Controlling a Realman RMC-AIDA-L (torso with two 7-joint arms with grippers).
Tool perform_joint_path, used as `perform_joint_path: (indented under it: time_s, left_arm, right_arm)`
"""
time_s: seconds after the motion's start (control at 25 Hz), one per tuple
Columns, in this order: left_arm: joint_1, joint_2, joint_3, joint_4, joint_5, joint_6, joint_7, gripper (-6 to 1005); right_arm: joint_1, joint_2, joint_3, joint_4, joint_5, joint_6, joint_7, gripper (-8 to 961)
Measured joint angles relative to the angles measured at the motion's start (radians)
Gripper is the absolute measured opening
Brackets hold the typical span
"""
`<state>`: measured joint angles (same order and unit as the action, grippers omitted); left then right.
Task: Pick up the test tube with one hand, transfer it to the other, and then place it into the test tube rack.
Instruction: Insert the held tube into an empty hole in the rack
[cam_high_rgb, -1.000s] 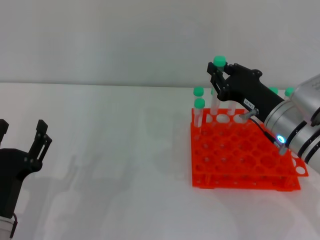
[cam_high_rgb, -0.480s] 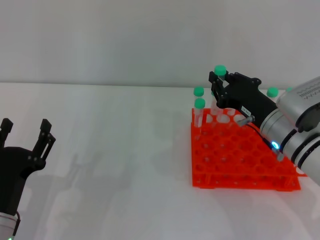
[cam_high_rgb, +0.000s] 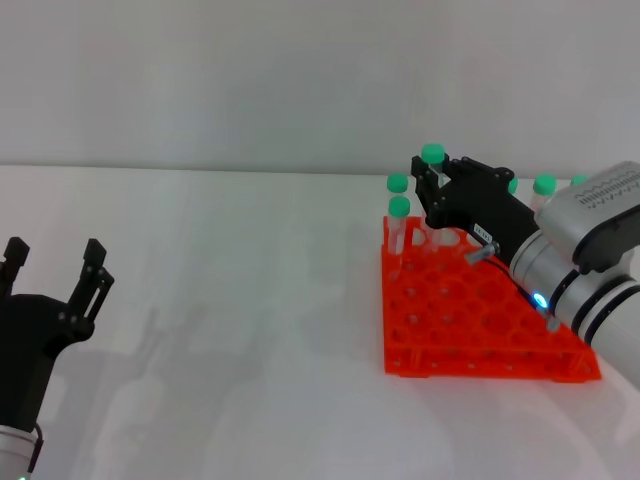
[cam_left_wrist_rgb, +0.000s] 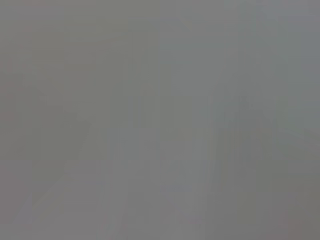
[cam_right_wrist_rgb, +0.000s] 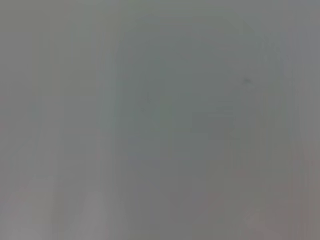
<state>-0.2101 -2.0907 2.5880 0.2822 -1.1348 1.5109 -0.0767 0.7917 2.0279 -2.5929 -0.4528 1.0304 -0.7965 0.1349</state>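
Head view, item by item. Right gripper (cam_high_rgb: 432, 183): mine, black, with a small white label strip, on a silver-white wrist showing a bluish light; reaches in from the right over the far left corner of the test tube rack (cam_high_rgb: 470, 320). Fingers closed on the test tube (cam_high_rgb: 433, 170), gripped just under its green cap; the tube stands roughly upright, its lower end down among the back-row holes, though whether it is seated in a hole I cannot tell, the fingers covering that part.

Test tube rack: bright orange-red, two tiers, grid of round holes, resting on the white table (cam_high_rgb: 240, 300) right of centre.

Other tubes (cam_high_rgb: 399, 225): green-capped, standing along the rack's far row; two at the far left corner just beside the held tube, more caps visible behind my right arm.

Left gripper (cam_high_rgb: 55, 275): black, low at the left edge, well apart from the rack, fingers spread wide and holding nothing.

Left wrist view and right wrist view: uniform grey, nothing distinguishable.
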Motion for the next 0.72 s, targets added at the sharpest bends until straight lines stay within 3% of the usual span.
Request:
perform_joint_path:
  time_s: [0.72]
  left_arm:
    - [-0.009,0.0,0.003,0.0,0.009,0.0,-0.04,847]
  right_arm:
    - [-0.006,0.0,-0.077,-0.017,0.203,-0.001,-0.044,208]
